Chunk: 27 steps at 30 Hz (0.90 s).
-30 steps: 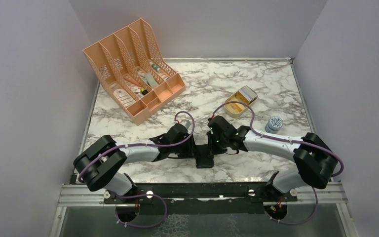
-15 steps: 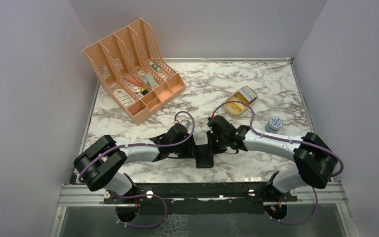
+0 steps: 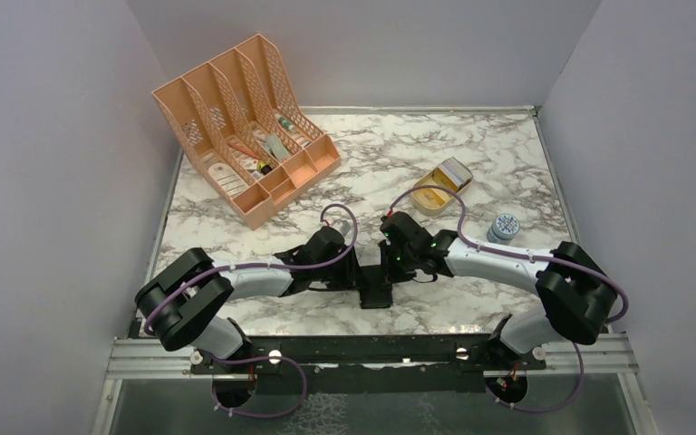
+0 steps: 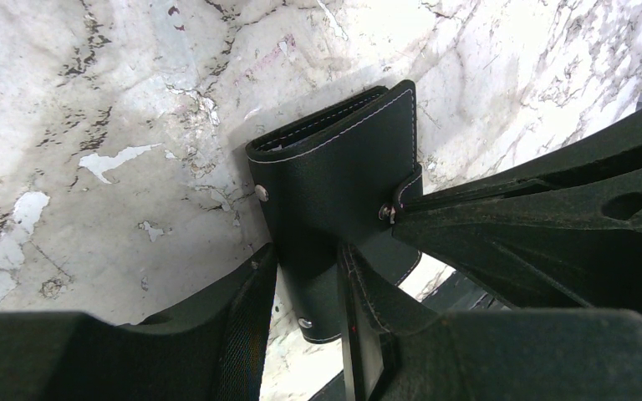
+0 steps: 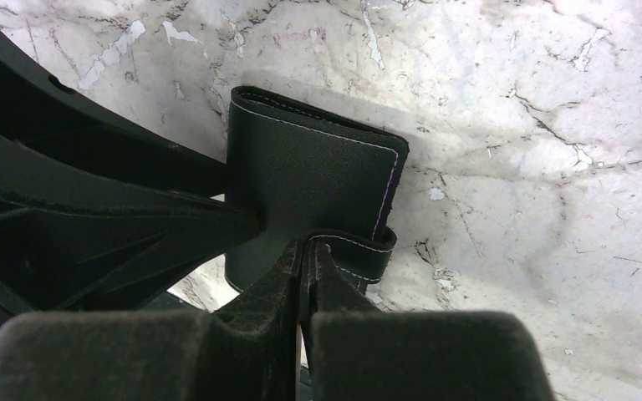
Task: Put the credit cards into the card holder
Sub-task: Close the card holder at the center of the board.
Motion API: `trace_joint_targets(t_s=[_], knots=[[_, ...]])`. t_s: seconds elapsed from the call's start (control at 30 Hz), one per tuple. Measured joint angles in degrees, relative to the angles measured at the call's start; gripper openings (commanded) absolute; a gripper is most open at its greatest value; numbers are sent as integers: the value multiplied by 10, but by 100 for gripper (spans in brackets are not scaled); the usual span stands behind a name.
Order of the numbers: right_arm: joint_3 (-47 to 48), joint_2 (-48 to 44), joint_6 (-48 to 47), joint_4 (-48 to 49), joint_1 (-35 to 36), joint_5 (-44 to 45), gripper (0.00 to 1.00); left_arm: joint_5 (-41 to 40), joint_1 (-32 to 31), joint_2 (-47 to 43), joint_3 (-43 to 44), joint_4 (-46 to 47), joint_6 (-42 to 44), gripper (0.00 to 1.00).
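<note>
Pale walls [image 3: 54, 136] box the cell on three sides, leaving little swing room. The marble worktop [image 3: 471, 145] is hard, flat and glossy, so I'd expect thin things to skate on it. A peach organiser [image 3: 245, 127] stands far left, a gold tin [image 3: 441, 186] and a small round pot [image 3: 504, 227] far right, all well apart from the work.

The card holder [image 4: 334, 184] is near centre, between the two arms, folded, one end on the marble. The left claw [image 4: 305, 284] straddles its lower body, grasping it. The right claw [image 5: 303, 259] is clenched on the snap tab [image 5: 355, 249].

Handling, my read: light, soft leather-like skin that flexes under load and is grippy rather than slick. Hold the body across its flat faces and pull the tab near the stud.

The cards aren't clearly visible. There's something pale in the tin, too small to tell.
</note>
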Motion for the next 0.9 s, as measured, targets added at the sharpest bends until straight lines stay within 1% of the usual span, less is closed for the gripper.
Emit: trace_joint_targets(t_s=[0.9], knots=[[10, 30, 10, 4, 0, 0, 1, 0, 0, 0, -1, 2, 0, 35]])
